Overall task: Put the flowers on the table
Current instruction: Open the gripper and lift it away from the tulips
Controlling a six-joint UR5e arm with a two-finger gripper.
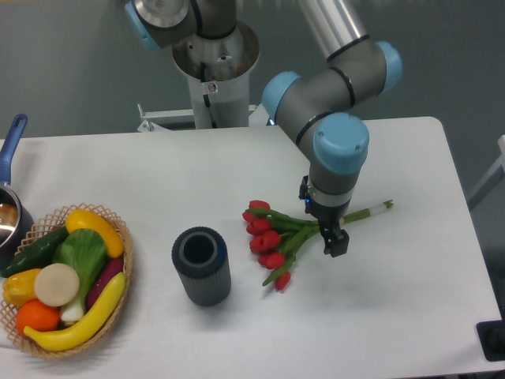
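The flowers (268, 237), a bunch of red tulips with green stems, lie on their side on the white table (394, 308), right of the middle. The red heads point left and the stem ends (377, 209) point right. My gripper (331, 237) comes straight down over the stems just right of the heads. One dark finger (337, 243) shows on the near side of the stems, well above the table. The other finger shows partly on the far side, beside the wrist. I cannot tell whether the jaws press on the stems.
A dark cylindrical vase (202, 266) stands upright left of the flowers. A wicker basket (125, 260) of colourful vegetables sits at the front left. A pot with a blue handle (11, 142) is at the left edge. The arm's base (215, 71) is behind the table.
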